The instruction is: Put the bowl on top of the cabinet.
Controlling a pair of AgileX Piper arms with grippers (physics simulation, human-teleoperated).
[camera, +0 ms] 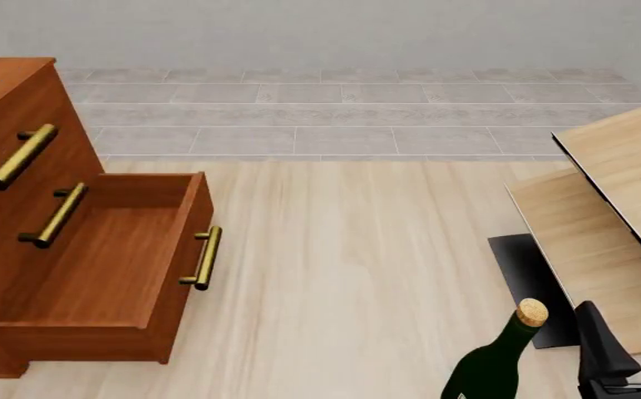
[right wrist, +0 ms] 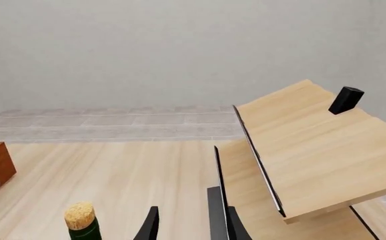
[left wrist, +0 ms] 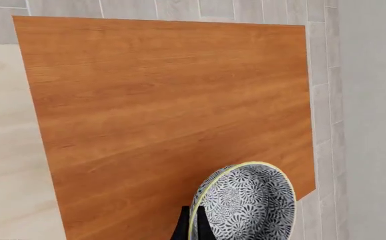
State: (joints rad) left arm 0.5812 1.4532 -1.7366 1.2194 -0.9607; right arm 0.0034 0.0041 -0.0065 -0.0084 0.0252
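Bottle: a dark green bottle (camera: pixel 495 366) with a cork stopper (camera: pixel 532 312) stands nearest the front camera, at the near right of the table (camera: pixel 365 274); the right wrist view shows its cork too.
Right gripper: the right gripper (camera: pixel 634 342) hangs just right of the bottle, its dark fingers parted with nothing between them.
Left gripper: the left gripper (left wrist: pixel 191 229) shows only in its own wrist view, where two dark fingertips pinch the bowl's rim, one on each side of the wall.
Bowl: the bowl (left wrist: pixel 246 202) is held on edge above the cabinet top, near one corner; its blue-and-white patterned inside faces the camera and a pale rim runs round it. Whether it touches the wood cannot be told.
Cabinet: the reddish-brown cabinet (camera: pixel 10 141) stands at the left of the table in the front view, with brass bar handles (camera: pixel 15 156).
Drawer: the lowest visible drawer (camera: pixel 104 266) is pulled out, open side up.
Boards: pale light-wood boards (camera: pixel 619 166) with a black edge lean at the right, one above another.
Block: a small black block (right wrist: pixel 346 100) sits on the upper board.
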